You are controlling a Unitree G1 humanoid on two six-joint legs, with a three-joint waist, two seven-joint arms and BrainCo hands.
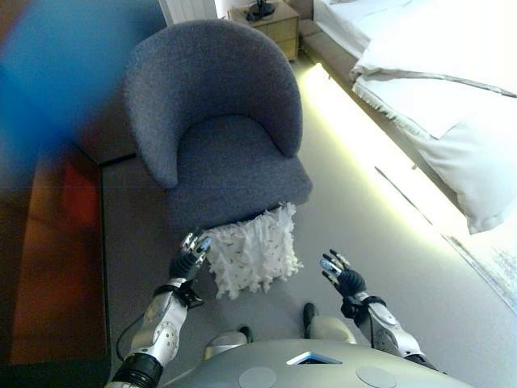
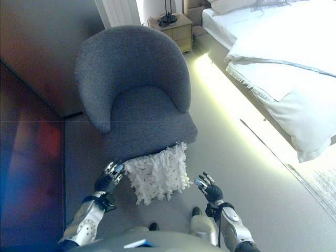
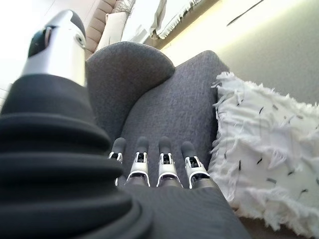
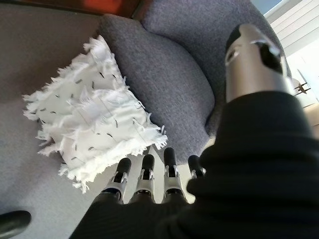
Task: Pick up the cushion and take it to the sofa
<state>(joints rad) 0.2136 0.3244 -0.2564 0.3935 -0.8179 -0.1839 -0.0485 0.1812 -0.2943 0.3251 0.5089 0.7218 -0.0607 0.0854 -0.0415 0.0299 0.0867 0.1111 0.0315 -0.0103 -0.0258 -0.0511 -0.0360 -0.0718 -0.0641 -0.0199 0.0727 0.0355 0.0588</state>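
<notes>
A white fringed cushion (image 1: 252, 250) leans against the front of a grey tub armchair (image 1: 218, 121), its lower edge on the carpet. My left hand (image 1: 190, 256) is open right beside the cushion's left edge; whether it touches I cannot tell. My right hand (image 1: 341, 275) is open a short way to the right of the cushion, apart from it. The cushion also shows in the left wrist view (image 3: 264, 159) and in the right wrist view (image 4: 94, 122), beyond the straight fingers. Neither hand holds anything.
A bed with white linen (image 1: 436, 89) runs along the right, with a lit strip under its edge. A wooden nightstand (image 1: 266, 20) stands behind the armchair. A dark wooden panel (image 1: 56, 242) lines the left. Grey carpet (image 1: 388, 259) lies between chair and bed.
</notes>
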